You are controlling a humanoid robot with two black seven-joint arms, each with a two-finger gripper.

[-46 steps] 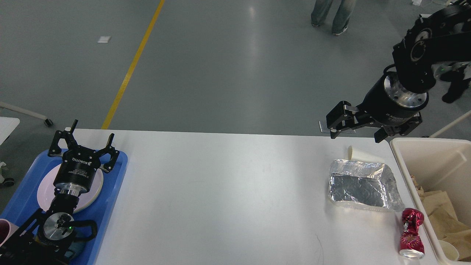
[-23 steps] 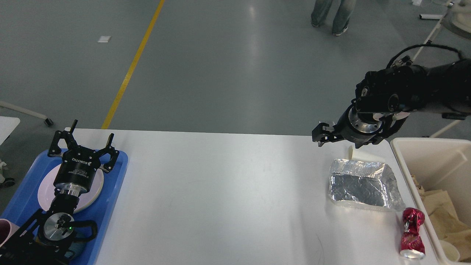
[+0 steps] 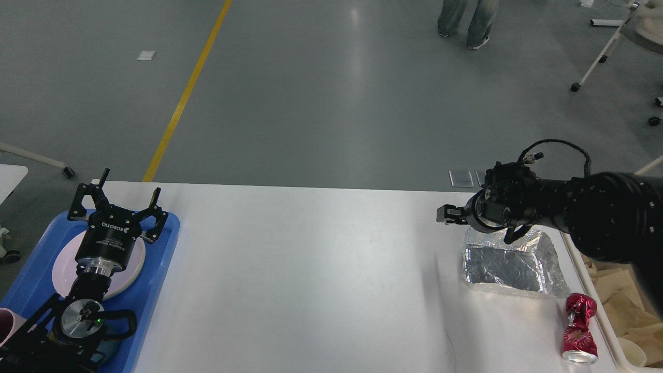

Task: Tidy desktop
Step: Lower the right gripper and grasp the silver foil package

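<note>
Scene inspected from the head view. The large white, smooth rectangular counter with rounded corners spans nearly the full width of the picture and is bare across its middle; litter sits only at its right end.

Left tool: fingers spread wide, nothing between them. It hangs above a round white plate lying in a blue plastic tray at the counter's left end. This reads as a parked posture, clear of the working side.

Right tool: presented nearly end-on and dark. It is open, and no object is seen in it. It sits at the far edge of a crumpled silver foil container; contact cannot be confirmed. The steep, downward reach suggests an approach to that container's rim.

Remaining litter: a crushed red metal drink can lies on its side just beside the foil container's near right corner. A beige plastic bin stands against the counter's right edge and already holds brown paper and a pale paper cup. The bin's position beside the litter fits its use as the receiving point.

Assessment: tidying is partly complete; the foil container and the can are still on the counter.
</note>
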